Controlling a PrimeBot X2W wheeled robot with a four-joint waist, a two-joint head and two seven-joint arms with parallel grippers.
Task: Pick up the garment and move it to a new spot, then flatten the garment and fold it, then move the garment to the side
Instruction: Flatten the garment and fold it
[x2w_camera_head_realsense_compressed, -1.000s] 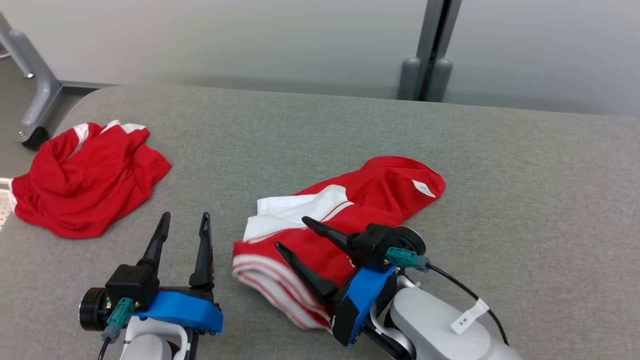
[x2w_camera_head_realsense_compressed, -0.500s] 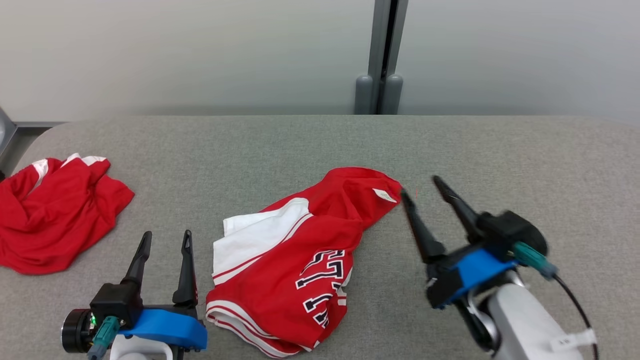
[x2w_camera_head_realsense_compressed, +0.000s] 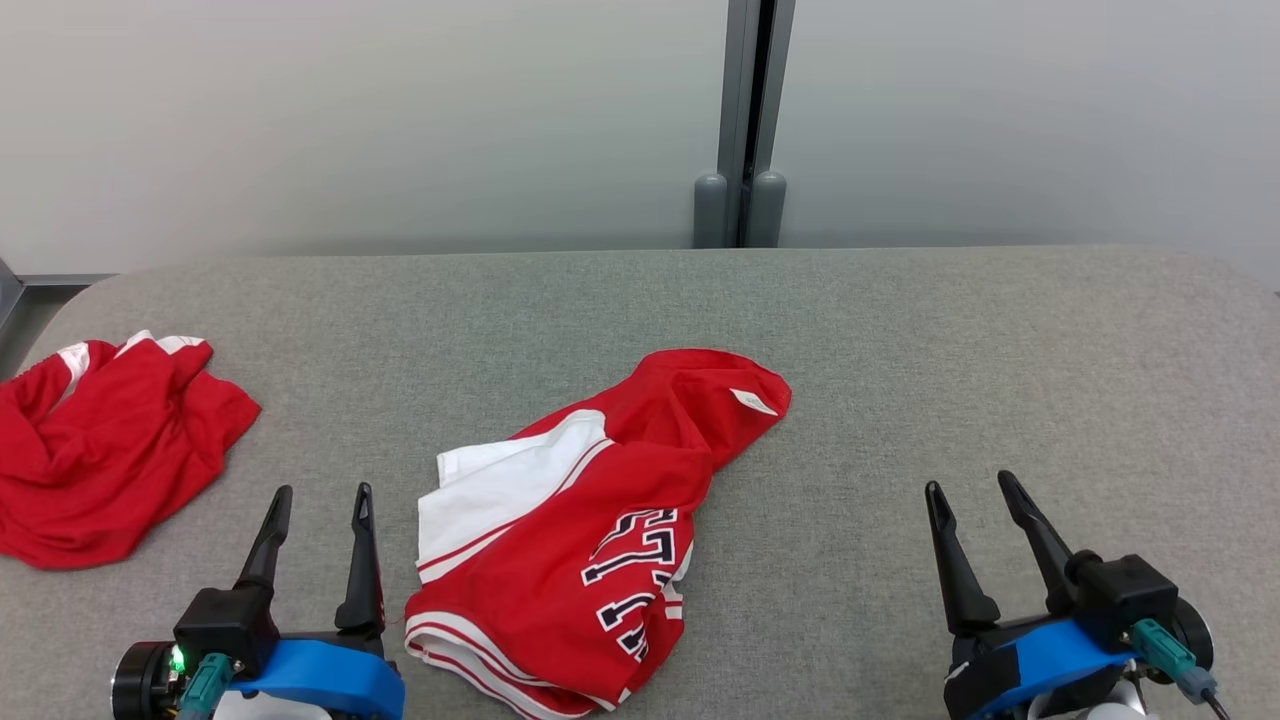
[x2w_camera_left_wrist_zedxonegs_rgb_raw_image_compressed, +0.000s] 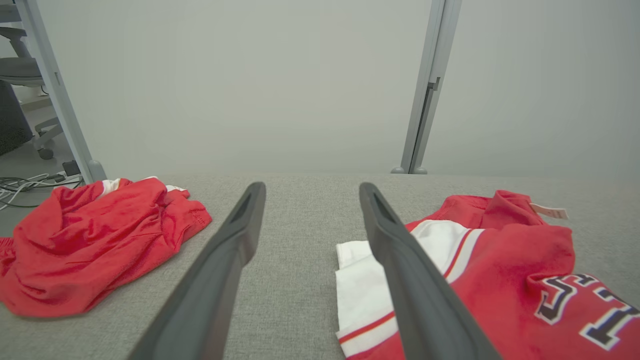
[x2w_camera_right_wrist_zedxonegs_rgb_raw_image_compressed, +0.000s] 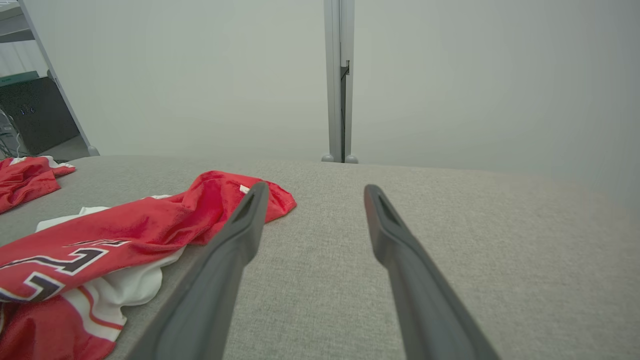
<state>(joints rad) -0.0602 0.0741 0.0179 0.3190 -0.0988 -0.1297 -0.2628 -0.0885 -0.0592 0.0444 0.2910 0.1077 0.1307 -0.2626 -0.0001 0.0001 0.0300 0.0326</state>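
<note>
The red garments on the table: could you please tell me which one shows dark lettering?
The centre garment, which bears navy block lettering and a white panel; the crumpled garment at the left shows plain red with white trim.

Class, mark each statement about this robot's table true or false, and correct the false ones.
1. The left tool and the right tool stand open, holding nothing. True.
2. The lettered jersey lies between them on the grey table. True.
3. The lettered jersey is neatly folded. False: it lies rumpled and unfolded.
4. The other red garment sits at the robot's right. False: it sits at the far left.
</note>
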